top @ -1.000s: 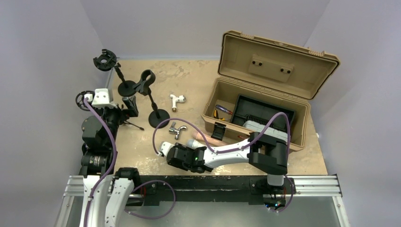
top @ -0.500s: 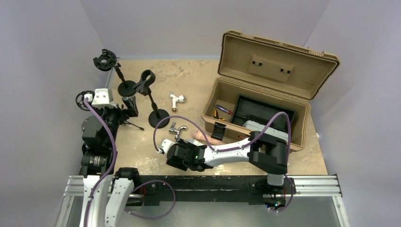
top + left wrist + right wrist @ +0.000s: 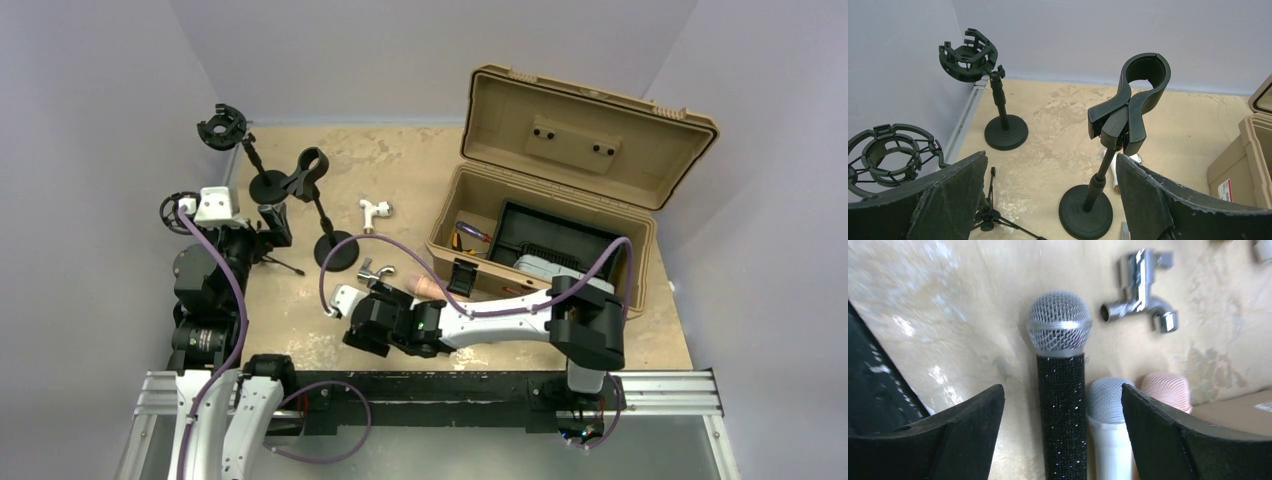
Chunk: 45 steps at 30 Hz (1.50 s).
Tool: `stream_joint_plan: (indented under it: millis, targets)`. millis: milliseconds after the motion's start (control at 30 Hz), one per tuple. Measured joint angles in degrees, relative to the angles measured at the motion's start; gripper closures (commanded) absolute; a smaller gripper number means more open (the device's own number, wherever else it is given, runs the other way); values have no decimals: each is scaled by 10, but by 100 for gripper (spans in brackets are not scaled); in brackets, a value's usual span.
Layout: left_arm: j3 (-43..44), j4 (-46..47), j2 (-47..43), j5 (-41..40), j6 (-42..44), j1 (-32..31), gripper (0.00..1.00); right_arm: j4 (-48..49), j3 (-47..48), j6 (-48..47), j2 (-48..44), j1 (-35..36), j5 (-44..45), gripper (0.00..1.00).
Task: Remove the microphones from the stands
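Three microphones lie side by side on the table in the right wrist view: a black glitter one, a white one and a pink one. My right gripper is open just above them, its fingers either side of the black and white ones, holding nothing. In the top view it covers most of them; only the pink head shows. The clip stand stands upright with its clip empty. My left gripper is open and empty, just short of that stand's clip.
A shock-mount stand is at the back left by the wall. Another shock mount on a small tripod is beside my left finger. A chrome tap and a white fitting lie nearby. An open tan case is on the right.
My right gripper has risen a little and opened wider over the lying microphones. The left arm and the stands have not moved.
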Motion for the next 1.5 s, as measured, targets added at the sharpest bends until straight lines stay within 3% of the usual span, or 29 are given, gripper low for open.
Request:
stream_joint_plan:
  millis: [467, 833, 1067, 1233, 1500]
  targets:
    - [0, 0, 23, 1, 0, 0, 3, 111, 36, -49, -121, -1, 27, 11]
    - [5, -5, 23, 10, -1, 0, 3, 300, -107, -36, -311, -4, 14, 10]
    - [136, -91, 65, 32, -26, 0, 2, 373, -185, -37, -380, -5, 29, 8]
    - [251, -135, 97, 77, -57, 0, 10, 405, -222, -37, -429, -5, 47, 7]
    - [454, -240, 283, 158, -106, -35, 19, 440, -245, -36, -483, -5, 64, 6]
